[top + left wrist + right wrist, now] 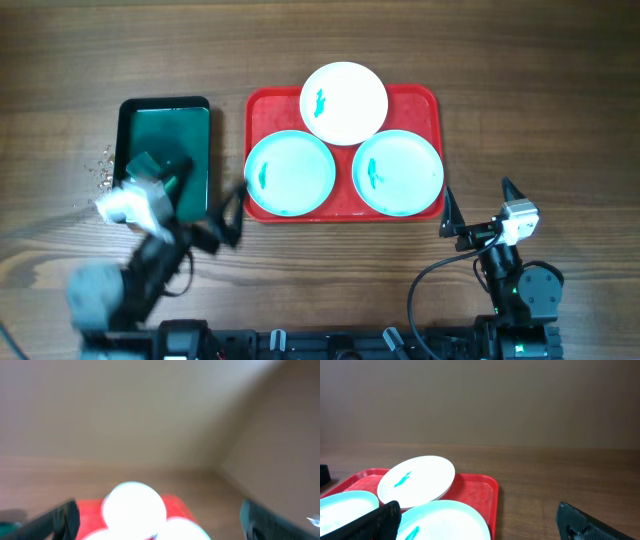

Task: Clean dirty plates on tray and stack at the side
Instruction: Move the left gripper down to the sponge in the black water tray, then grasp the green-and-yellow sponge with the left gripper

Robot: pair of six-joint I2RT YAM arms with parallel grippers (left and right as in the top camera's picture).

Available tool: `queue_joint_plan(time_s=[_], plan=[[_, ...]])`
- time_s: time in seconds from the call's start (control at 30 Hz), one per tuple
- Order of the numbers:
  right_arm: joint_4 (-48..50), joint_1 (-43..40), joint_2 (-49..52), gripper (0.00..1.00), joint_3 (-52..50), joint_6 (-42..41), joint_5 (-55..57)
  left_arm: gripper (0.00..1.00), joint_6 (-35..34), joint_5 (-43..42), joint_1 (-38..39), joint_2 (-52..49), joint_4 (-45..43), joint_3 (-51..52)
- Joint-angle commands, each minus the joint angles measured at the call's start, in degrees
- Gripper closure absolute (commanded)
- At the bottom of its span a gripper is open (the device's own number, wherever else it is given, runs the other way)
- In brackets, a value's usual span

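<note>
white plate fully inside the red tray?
Partly out: overhead, the white plate hangs over the far rim of the tray; the rest sits inside.

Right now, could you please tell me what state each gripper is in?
The left gripper is open, holding nothing.
The right gripper is open, holding nothing.

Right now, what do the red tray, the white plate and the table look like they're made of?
The red tray: likely moulded plastic, smooth, slightly glossy; even colour, rounded corners, raised rim. The white plate: smooth, faint sheen, could be ceramic or melamine; the look doesn't settle it. The table: wood or wood-look laminate, matte; grain lines run along it.
</note>
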State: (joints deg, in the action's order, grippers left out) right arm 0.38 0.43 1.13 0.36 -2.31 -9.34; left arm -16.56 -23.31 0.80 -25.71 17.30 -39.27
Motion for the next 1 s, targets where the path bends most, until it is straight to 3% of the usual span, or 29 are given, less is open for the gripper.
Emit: queue_joint_plan(time_s=[0.0, 0.1, 0.3, 0.53, 0.6, 0.7, 0.97], plan=[[0.2, -0.3, -0.2, 0.00, -0.1, -0.7, 0.4, 0.00, 4.1, 11.9, 0.1, -15.3, 10.3, -14.1], [0.2, -0.3, -0.2, 0.00, -0.1, -0.7, 0.4, 0.00, 3.8, 16.0, 0.0, -24.4, 12.7, -17.0], [0.2, -0.3, -0.2, 0.00, -0.1, -0.7, 0.4, 0.00, -8.1, 26.8, -7.1, -46.0, 28.9, -28.9], [0.2, -0.3, -0.2, 0.00, -0.1, -0.7, 0.4, 0.00, -8.4, 23.5, -13.1, -60.4, 30.0, -30.1], [0.2, -0.3, -0.2, 0.00, -0.1, -0.7, 0.4, 0.00, -17.5, 28.7, -14.9, -65.9, 30.4, -30.1], [0.2, -0.3, -0.2, 0.00, -0.1, -0.7, 0.4, 0.00, -21.2, 29.1, -16.5, -69.9, 29.2, -30.1], [0.2, -0.3, -0.2, 0.00, -0.1, -0.7, 0.4, 0.00, -21.2, 29.2, -17.6, -79.3, 28.6, -30.1]])
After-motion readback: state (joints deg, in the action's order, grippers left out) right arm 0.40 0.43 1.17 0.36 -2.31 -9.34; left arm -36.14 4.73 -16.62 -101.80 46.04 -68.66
